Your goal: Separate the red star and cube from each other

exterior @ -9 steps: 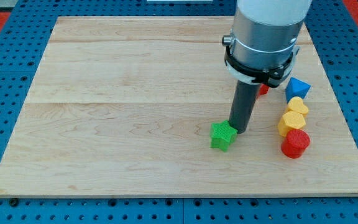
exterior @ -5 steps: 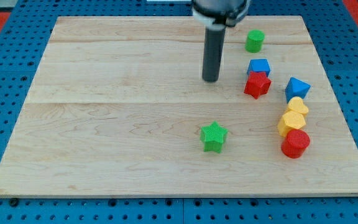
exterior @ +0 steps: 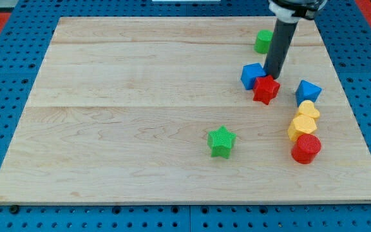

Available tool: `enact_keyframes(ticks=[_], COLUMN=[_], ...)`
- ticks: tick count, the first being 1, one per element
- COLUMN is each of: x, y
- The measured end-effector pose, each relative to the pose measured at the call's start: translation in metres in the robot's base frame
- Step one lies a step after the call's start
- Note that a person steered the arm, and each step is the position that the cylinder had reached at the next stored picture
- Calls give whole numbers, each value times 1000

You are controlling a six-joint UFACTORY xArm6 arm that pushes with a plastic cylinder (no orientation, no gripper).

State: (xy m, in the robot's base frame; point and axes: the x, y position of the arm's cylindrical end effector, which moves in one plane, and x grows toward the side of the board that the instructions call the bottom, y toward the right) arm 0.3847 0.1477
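Observation:
The red star (exterior: 266, 89) lies on the wooden board (exterior: 140, 96) at the view's right. A blue cube (exterior: 252, 75) touches it on its upper left. My tip (exterior: 273, 75) stands just above the red star, at the cube's right side, between the two blocks. The rod rises toward the view's top right.
A green cylinder (exterior: 263, 41) is partly behind the rod near the top. A blue block (exterior: 308, 91), a yellow heart (exterior: 308, 110), a yellow block (exterior: 301, 127) and a red cylinder (exterior: 306, 148) line the right side. A green star (exterior: 221, 142) lies lower middle.
My tip moved right, from left of the blue cube to its right side. The blue cube shifted left and down. The red star barely moved.

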Motion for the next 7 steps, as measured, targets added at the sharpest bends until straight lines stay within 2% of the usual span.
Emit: enact_keyframes(ticks=[1, 3, 4, 5, 6, 7], x=[25, 62, 23, -33, -59, -40], y=[-21, -23, -24, 22, 93, 119])
